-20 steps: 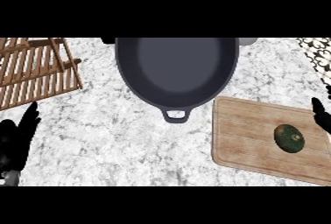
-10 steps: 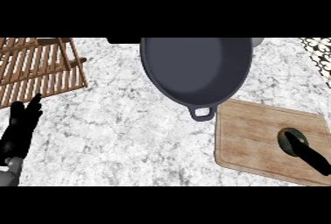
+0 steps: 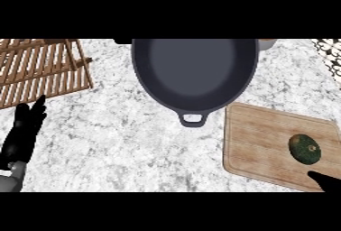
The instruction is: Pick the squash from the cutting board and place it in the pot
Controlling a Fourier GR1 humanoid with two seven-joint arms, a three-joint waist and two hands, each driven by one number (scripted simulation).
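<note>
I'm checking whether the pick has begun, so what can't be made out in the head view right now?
- Right hand: only a dark tip shows at the lower right corner; the picture's edge cuts off the rest.
- Pot: far rim cut off by the top edge.
- Squash: underside hidden against the cutting board.

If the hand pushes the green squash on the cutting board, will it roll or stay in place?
The squash looks rounded and smooth, so it would probably roll on the flat cutting board. It seems rigid, unlikely to deform. Its glossy skin may be slippery.
</note>
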